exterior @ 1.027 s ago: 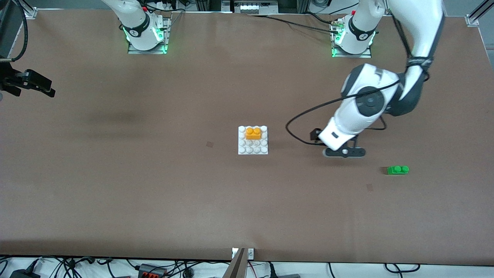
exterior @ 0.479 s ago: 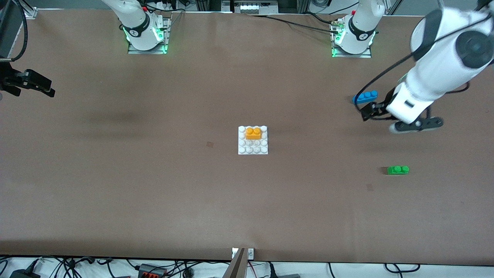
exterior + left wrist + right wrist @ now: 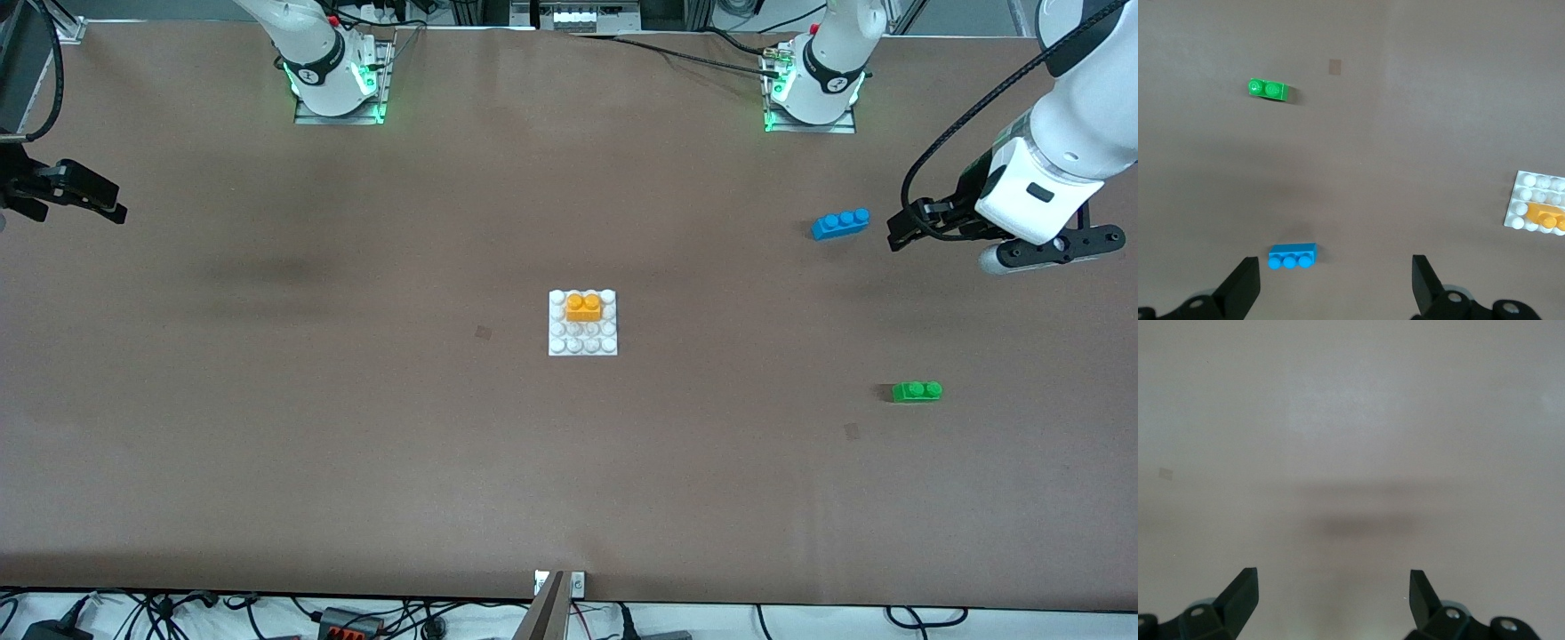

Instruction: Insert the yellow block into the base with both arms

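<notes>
The yellow block (image 3: pixel 582 307) sits pressed onto the white studded base (image 3: pixel 582 343) in the middle of the table, in the base's rows farther from the front camera. My left gripper (image 3: pixel 907 227) is open and empty, up in the air at the left arm's end of the table, beside the blue brick (image 3: pixel 840 223). The left wrist view shows its open fingers (image 3: pixel 1335 293), the base (image 3: pixel 1531 193) and the yellow block (image 3: pixel 1546 216) at the picture's edge. My right gripper (image 3: pixel 107 204) waits at the right arm's end, open and empty over bare table (image 3: pixel 1331 600).
A blue three-stud brick (image 3: pixel 1292 255) lies near the left arm's base. A green two-stud brick (image 3: pixel 917 391) lies nearer the front camera, toward the left arm's end; it also shows in the left wrist view (image 3: pixel 1268 89). Brown table surface surrounds the base.
My left arm has swung away from beside the base toward its own end of the table and risen, uncovering the blue brick. The block, base and right arm have not moved.
</notes>
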`<state>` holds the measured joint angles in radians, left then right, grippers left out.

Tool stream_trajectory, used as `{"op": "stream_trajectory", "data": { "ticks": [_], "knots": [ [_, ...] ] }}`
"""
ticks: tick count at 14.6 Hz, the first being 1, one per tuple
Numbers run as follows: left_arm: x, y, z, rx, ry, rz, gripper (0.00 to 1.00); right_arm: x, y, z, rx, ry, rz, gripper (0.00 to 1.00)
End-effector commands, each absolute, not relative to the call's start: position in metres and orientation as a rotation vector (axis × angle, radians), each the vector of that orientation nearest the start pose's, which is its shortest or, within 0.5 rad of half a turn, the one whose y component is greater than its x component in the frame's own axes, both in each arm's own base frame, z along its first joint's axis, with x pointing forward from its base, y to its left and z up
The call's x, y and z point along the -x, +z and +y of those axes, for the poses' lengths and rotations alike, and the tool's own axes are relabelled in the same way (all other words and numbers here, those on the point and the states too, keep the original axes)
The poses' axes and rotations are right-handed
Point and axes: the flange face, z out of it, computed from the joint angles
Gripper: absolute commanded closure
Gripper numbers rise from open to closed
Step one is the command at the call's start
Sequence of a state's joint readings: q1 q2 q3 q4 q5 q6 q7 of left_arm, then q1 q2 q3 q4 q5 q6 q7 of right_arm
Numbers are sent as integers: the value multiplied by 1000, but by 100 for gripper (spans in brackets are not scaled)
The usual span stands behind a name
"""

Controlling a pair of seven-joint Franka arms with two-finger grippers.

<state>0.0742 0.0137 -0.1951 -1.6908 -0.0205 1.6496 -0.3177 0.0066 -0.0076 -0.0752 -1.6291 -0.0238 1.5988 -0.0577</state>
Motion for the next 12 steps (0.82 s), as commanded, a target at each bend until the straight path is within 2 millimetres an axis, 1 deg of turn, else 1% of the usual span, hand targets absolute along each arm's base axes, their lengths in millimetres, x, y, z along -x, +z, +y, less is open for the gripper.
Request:
{"op": "stream_trajectory", "data": {
  "ticks": [1, 9, 10, 11, 12],
  "knots": [
    [-558, 571, -73, 3157, 116, -274, 0, -551, 609, -41, 3170, 39, 28, 0],
    [-556, 573, -76, 3172, 146, -260, 0, -551, 610, -42, 3169, 37, 33, 0],
    [-555, 572, -75, 3176, 163, -174, 0, -551, 609, -41, 3168, 39, 30, 0],
    [-556, 576, -75, 3177, 146, -42, 0, -551, 610, -42, 3169, 37, 33, 0],
    [-557, 578, -76, 3180, 140, 6, 0, -551, 609, -44, 3167, 39, 38, 0]
  ]
}}
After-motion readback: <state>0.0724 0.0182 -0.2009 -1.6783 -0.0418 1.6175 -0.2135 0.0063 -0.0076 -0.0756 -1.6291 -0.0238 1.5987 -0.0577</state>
